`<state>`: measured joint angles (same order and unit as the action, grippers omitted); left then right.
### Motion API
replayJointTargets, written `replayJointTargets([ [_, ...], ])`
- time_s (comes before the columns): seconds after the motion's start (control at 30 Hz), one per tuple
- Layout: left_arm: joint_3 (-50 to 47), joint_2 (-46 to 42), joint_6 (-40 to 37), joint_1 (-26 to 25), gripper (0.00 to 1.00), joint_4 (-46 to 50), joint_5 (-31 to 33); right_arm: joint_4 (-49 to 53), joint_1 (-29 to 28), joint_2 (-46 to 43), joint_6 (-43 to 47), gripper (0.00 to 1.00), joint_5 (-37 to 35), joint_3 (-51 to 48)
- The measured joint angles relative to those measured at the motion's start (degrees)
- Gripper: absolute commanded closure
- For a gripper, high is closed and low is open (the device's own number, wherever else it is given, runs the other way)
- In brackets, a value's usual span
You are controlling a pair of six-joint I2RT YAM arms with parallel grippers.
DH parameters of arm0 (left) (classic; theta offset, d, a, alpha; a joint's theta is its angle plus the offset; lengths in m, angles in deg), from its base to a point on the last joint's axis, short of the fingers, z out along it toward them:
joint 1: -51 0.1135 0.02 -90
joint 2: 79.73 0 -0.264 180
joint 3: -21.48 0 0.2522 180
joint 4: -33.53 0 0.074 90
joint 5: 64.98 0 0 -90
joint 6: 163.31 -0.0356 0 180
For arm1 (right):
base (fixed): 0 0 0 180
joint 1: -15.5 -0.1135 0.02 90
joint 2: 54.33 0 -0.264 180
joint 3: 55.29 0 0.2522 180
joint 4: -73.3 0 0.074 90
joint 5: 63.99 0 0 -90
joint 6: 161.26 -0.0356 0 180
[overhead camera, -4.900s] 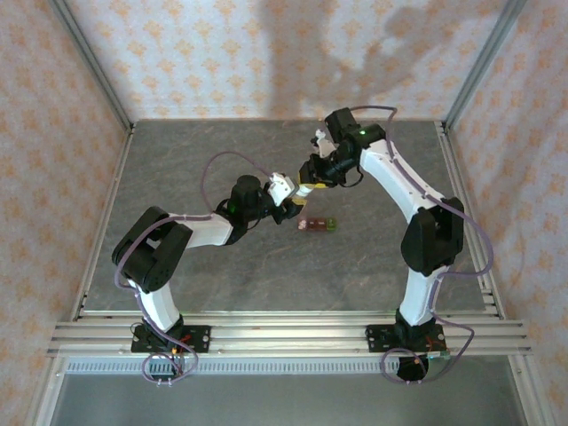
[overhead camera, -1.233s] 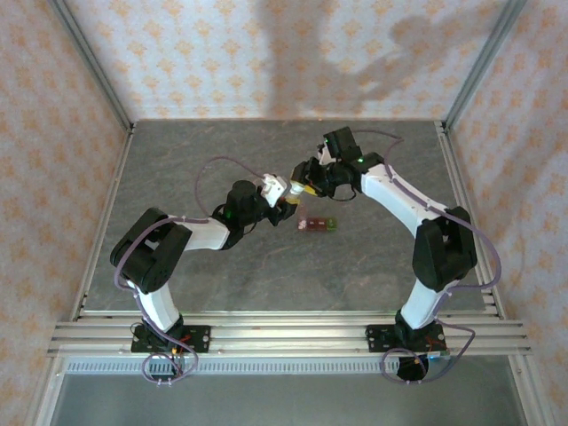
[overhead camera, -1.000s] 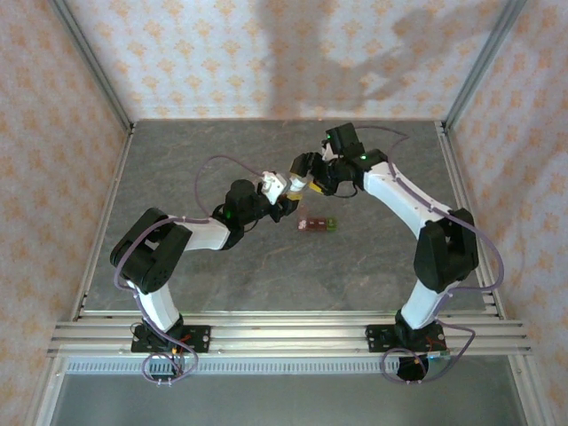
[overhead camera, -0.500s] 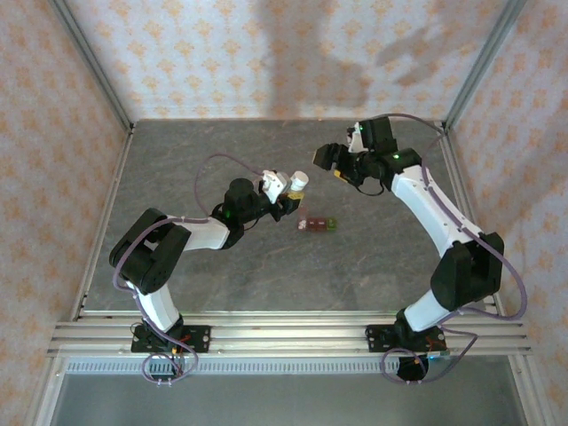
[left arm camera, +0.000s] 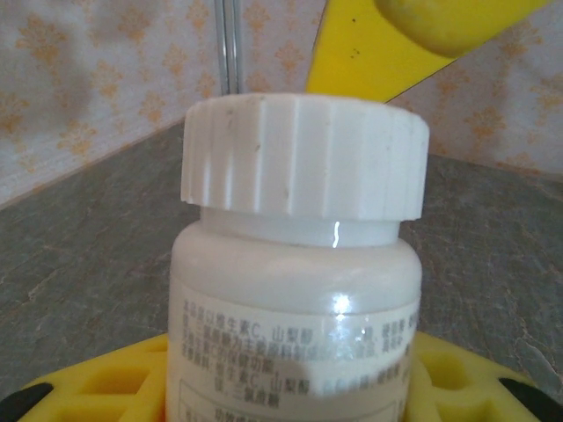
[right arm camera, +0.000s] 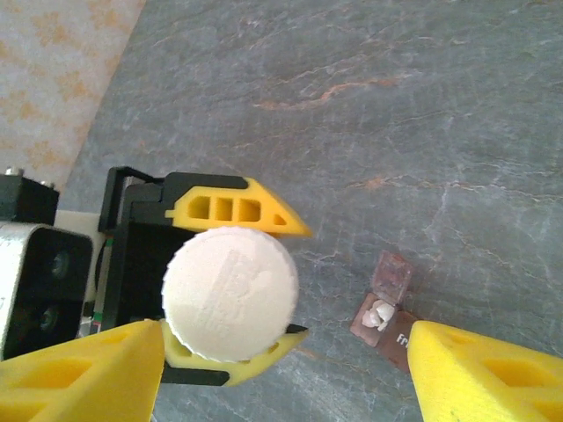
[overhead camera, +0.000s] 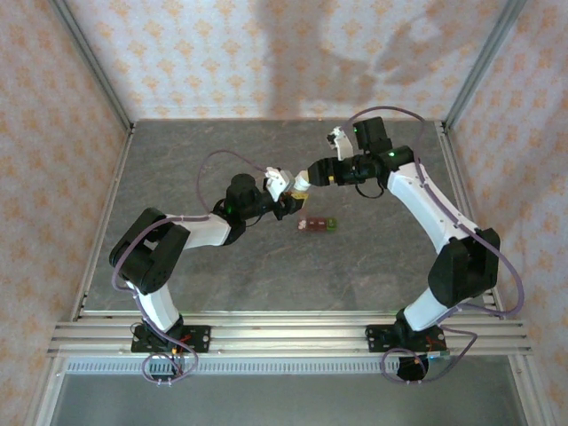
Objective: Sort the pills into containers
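A white bottle [overhead camera: 298, 181] with a ribbed cap [left arm camera: 303, 158] is held upright above the table, my left gripper [overhead camera: 293, 190] shut on its body [left arm camera: 295, 325]. My right gripper [overhead camera: 318, 172] is open, and its yellow fingers [right arm camera: 79, 378] straddle the cap [right arm camera: 230, 293] from above; the left finger is at the cap's edge and the other stands far off. The containers [overhead camera: 317, 224] lie on the table just in front of the bottle. One red-brown compartment [right arm camera: 387, 303] has its lid open and holds white pills [right arm camera: 380, 312].
The grey stone-patterned tabletop [overhead camera: 222, 266] spreads all round. Patterned walls and metal frame posts [overhead camera: 89, 71] bound it at the back and sides. A rail [overhead camera: 284, 333] runs along the near edge at the arm bases.
The right gripper left the bottle, swung out to the right, then came back over the cap with its jaws wider. The left arm and the bottle stayed almost still.
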<state>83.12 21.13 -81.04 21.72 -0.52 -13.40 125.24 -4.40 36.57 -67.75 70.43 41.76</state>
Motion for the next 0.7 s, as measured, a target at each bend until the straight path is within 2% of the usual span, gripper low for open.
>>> replayJointTargets([
  [0.23, 0.2, 0.0, 0.3, 0.0, 1.00, 0.7, -0.4, 0.5, -1.3, 2.1, 1.6, 0.33, 1.8, 1.2],
  [0.33, 0.2, 0.0, 0.3, 0.0, 1.00, 0.9, -0.4, 0.9, -1.5, 3.1, 1.7, 0.40, 2.1, 1.9],
  [0.53, 0.2, 0.0, 0.4, 0.0, 1.00, 2.1, -0.4, 0.8, -1.8, 4.5, 1.2, 0.61, 3.0, 2.6],
  [0.7, 0.2, 0.0, 0.4, 0.0, 1.00, 2.2, -0.3, 0.7, -1.9, 4.5, -1.6, 0.64, 2.5, 2.6],
])
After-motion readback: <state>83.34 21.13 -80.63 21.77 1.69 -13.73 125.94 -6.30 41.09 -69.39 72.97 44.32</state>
